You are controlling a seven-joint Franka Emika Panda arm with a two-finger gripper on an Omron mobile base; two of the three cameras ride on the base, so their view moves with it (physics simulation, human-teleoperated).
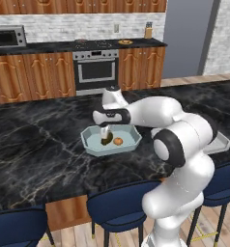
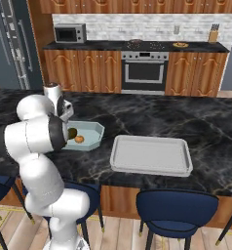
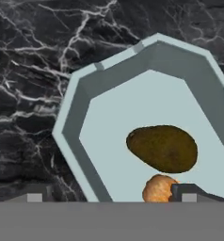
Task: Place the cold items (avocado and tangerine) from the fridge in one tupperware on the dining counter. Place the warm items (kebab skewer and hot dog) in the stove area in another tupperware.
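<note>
Cold half looks done — avocado (image 3: 163,148) and tangerine (image 3: 158,188) both sit in the tupperware (image 3: 76,117) on the counter (image 1: 35,144). Gripper (image 1: 105,133) hangs just over them, jaws spread, holding nothing. Next up — the stove (image 2: 144,71) for the warm stuff.

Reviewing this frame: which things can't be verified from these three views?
- Left end of the tupperware: the arm hides it in the right base view.
- Items on the back counter: too small to identify.
- Tangerine: lower part cut off in the hand view.
</note>
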